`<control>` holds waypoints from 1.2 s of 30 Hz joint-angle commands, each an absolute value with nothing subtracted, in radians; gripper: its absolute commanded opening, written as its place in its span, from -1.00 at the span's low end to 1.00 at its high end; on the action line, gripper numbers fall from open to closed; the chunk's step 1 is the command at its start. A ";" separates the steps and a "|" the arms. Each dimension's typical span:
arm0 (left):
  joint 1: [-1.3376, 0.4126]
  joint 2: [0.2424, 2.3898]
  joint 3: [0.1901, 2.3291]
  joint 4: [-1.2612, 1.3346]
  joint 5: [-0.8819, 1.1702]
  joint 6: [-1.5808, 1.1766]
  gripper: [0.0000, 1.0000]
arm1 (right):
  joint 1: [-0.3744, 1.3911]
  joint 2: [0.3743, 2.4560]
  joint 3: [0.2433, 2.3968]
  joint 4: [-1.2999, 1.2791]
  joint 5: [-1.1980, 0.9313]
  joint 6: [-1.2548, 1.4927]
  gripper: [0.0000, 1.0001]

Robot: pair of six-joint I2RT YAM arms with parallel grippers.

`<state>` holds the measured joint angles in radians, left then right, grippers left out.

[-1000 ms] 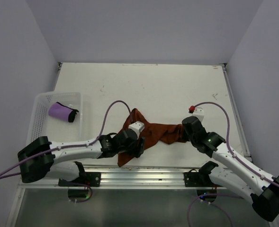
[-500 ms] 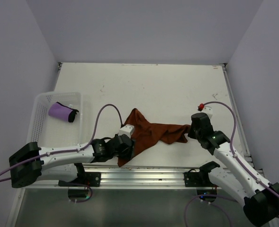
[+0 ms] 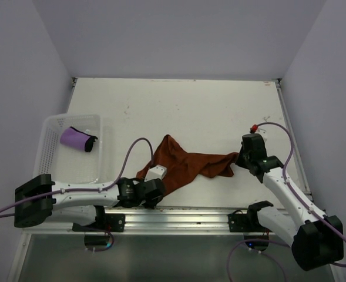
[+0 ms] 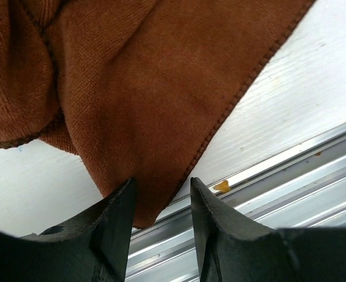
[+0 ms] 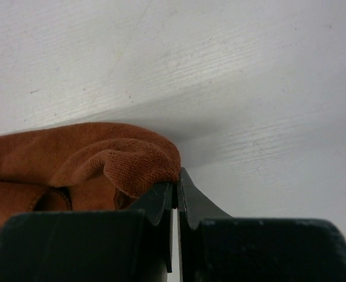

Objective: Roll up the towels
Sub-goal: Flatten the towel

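Observation:
The rust orange-brown towel (image 3: 187, 164) lies crumpled across the front middle of the table. My right gripper (image 3: 238, 158) is shut on its right corner (image 5: 120, 153), and the jaws of that gripper (image 5: 177, 185) are pressed together low over the table. My left gripper (image 3: 154, 195) is at the towel's near left corner by the front edge. In the left wrist view that gripper (image 4: 161, 191) is open, with the tip of the towel (image 4: 137, 106) lying between its fingers, which do not pinch it. The purple towel (image 3: 77, 138) lies rolled in the basket.
A white perforated basket (image 3: 55, 126) stands at the left edge of the table. An aluminium rail (image 3: 178, 218) runs along the front edge just below the left gripper, with a small orange scrap (image 4: 221, 186) on it. Walls enclose the table on three sides.
The left gripper has drawn back to the towel's near corner and its jaws have narrowed. The right gripper has moved right and farther away with its corner, stretching the towel.

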<state>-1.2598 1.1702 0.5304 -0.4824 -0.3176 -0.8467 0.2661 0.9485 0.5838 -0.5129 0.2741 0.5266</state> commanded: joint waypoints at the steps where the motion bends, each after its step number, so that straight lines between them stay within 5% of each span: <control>1: -1.273 1.189 0.545 -0.538 -0.371 -0.879 -0.10 | 0.233 0.965 0.644 -0.450 0.242 0.500 -1.00; 8: -1.282 1.285 0.561 -0.508 -0.367 -0.848 -0.10 | 0.213 1.000 0.660 -0.430 0.226 0.491 -1.00; 11: -1.285 1.333 0.571 -0.514 -0.380 -0.857 -0.35 | 0.210 1.003 0.664 -0.422 0.215 0.482 -1.00; 15: -1.285 1.384 0.578 -0.522 -0.417 -0.880 -1.00 | 0.210 1.005 0.670 -0.428 0.212 0.472 -0.91; 18: -1.285 1.397 0.592 -0.557 -0.471 -0.929 -1.00 | 0.210 1.000 0.678 -0.437 0.212 0.460 -0.78; 20: -1.285 1.372 0.629 -0.650 -0.523 -1.008 -1.00 | 0.212 0.999 0.692 -0.456 0.224 0.460 -0.51; 22: -1.282 1.329 0.672 -0.745 -0.604 -1.069 -1.00 | 0.212 0.994 0.699 -0.463 0.241 0.462 -0.50; 29: -1.114 0.964 0.745 -0.842 -0.667 -1.055 -1.00 | 0.210 0.988 0.738 -0.506 0.265 0.465 0.05; 36: -0.980 0.871 0.814 -0.894 -0.727 -0.994 -1.00 | 0.209 0.983 0.727 -0.528 0.275 0.471 0.02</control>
<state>-0.9947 0.8516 0.7769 -0.8150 -0.6453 -1.0080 0.2146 0.9939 0.7002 -0.5049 0.2508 0.4732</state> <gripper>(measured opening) 0.009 0.517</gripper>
